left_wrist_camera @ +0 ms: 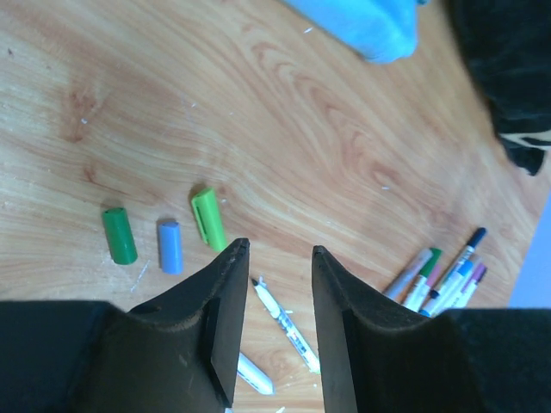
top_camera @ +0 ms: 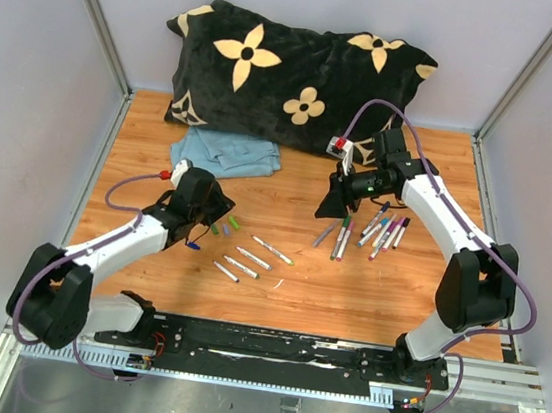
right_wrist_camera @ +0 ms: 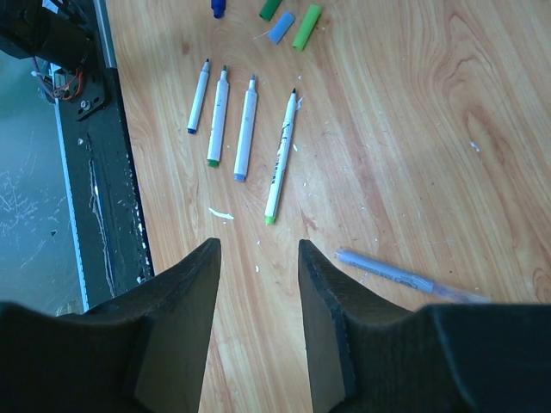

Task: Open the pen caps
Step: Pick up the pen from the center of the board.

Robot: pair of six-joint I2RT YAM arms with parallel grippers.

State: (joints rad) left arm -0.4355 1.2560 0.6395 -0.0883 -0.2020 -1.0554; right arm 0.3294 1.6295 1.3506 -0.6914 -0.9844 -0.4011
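The pen caps look smooth plastic, the table matt grained wood, the pillow plush fabric

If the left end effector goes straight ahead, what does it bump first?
Probably the uncapped white pen lying just ahead of the left end effector, or the wooden table beside it; depth is unclear.

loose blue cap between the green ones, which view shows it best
Left wrist view: the blue cap lies close and sharp between the green caps. Right wrist shows the blue cap small near its top edge; top external, just a speck.
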